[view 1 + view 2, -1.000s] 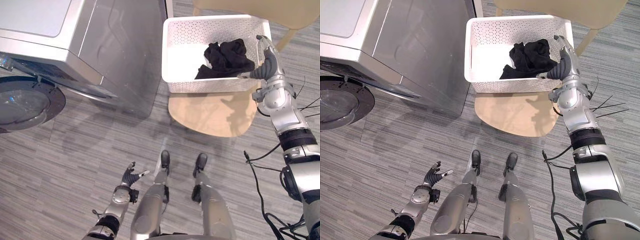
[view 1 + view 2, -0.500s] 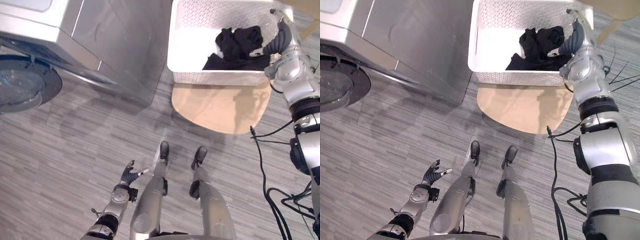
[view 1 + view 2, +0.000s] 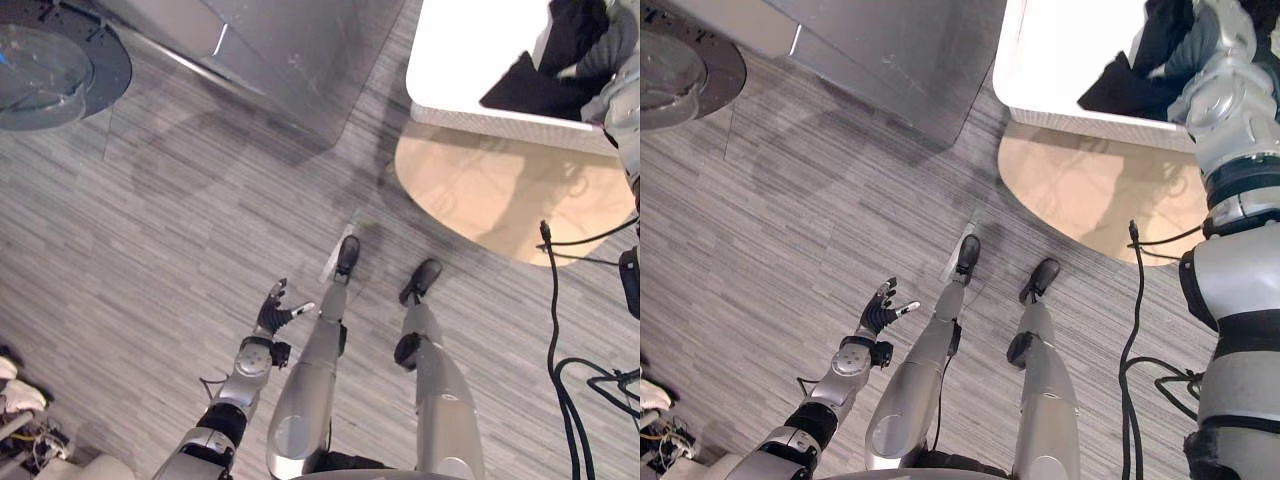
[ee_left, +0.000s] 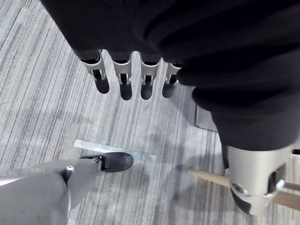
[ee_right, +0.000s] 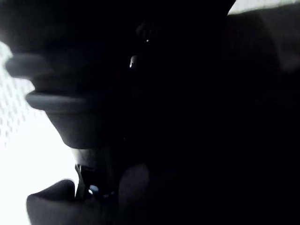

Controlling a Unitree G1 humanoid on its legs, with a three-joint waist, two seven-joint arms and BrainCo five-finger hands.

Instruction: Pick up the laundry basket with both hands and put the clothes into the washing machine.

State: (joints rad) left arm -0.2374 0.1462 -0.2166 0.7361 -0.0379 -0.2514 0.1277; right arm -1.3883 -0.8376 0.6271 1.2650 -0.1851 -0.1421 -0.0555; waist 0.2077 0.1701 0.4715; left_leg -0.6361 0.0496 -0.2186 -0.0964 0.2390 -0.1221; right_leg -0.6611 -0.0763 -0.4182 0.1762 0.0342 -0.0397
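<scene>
Underfoot, grey plank floor [image 3: 150, 260] runs from washing machine [image 3: 300, 60] to tan seat [image 3: 500, 190].

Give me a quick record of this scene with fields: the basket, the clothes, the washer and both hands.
laundry basket: white, on a tan chair seat, right of the washing machine
clothes: black, inside the basket
washing machine: grey, round door at its front
left hand: open, low over the floor, holding nothing
right hand: inside the basket, on the clothes

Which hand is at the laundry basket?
The right hand, in the white basket on the dark clothes; the left hand hangs open over the floor.
</scene>
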